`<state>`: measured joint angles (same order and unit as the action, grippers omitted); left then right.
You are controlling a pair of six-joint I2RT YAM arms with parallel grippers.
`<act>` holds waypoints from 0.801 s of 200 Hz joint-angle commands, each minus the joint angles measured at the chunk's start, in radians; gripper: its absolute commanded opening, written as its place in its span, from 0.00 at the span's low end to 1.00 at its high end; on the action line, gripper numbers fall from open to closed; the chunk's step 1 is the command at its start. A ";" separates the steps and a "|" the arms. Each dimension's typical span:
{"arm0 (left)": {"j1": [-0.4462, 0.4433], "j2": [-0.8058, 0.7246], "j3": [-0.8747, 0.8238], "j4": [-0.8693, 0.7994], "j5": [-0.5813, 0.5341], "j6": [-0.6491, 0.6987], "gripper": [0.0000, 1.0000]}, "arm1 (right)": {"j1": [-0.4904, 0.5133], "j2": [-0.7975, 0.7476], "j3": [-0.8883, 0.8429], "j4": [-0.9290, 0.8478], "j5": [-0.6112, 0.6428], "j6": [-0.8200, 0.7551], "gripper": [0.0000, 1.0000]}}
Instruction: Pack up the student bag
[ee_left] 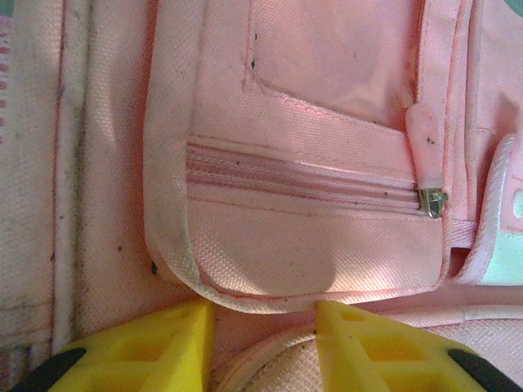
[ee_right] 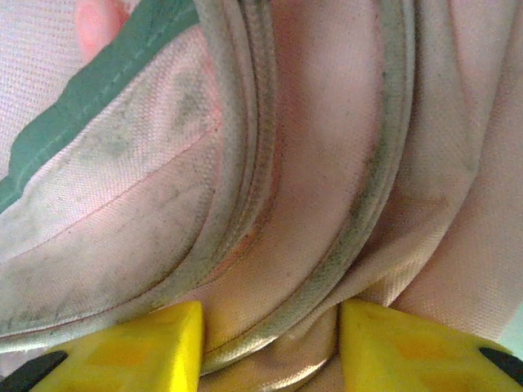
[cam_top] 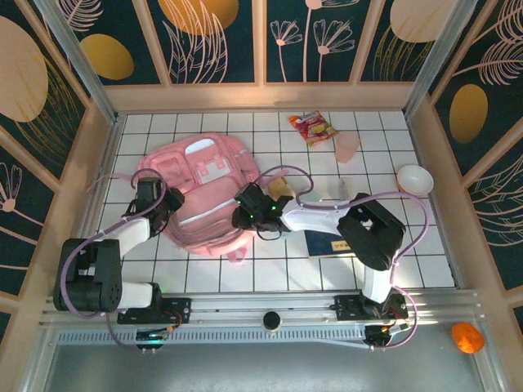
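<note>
The student bag [cam_top: 204, 192], a big soft pink backpack, lies flat on the white tiled table, left of centre. My left gripper [cam_top: 166, 204] is at the bag's left edge. In the left wrist view its yellow fingers [ee_left: 265, 347] stand on either side of a raised fold of the pink bag [ee_left: 310, 245], just below a zipped pocket. My right gripper [cam_top: 243, 214] is at the bag's right edge. There the yellow fingers [ee_right: 271, 347] pinch bunched, piped seams of the bag [ee_right: 310, 163], which fill the gap between them.
Right of the bag lie a dark blue booklet [cam_top: 331, 245], a tan object [cam_top: 282, 186] and a clear cup [cam_top: 345, 189]. Farther back are a snack packet [cam_top: 312, 127], a pink cup [cam_top: 347, 147] and a white bowl [cam_top: 414, 179]. Patterned walls enclose the table.
</note>
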<state>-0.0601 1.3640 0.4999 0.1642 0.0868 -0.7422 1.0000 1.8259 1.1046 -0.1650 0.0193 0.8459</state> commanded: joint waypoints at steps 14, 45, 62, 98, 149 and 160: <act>-0.091 0.037 0.003 -0.025 0.128 -0.042 0.38 | 0.037 -0.088 -0.102 0.017 -0.023 0.073 0.46; -0.099 -0.022 0.040 -0.093 0.081 0.008 0.50 | 0.037 -0.167 -0.123 -0.006 0.038 0.064 0.51; -0.099 -0.104 0.094 -0.184 0.007 0.090 0.62 | 0.039 -0.233 -0.106 -0.042 0.089 0.037 0.59; -0.099 -0.298 0.167 -0.203 -0.055 0.352 0.79 | 0.050 -0.453 -0.154 -0.024 0.215 -0.012 0.68; -0.100 -0.322 0.190 -0.169 0.276 0.850 0.73 | 0.000 -0.756 -0.353 0.145 0.416 -0.153 0.71; -0.107 -0.313 0.178 -0.187 0.374 0.968 0.71 | -0.025 -0.795 -0.387 0.173 0.425 -0.180 0.73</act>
<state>-0.1574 1.0245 0.6804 0.0219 0.2214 -0.1177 1.0187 1.0973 0.7982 -0.0731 0.3206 0.7620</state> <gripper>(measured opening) 0.729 0.715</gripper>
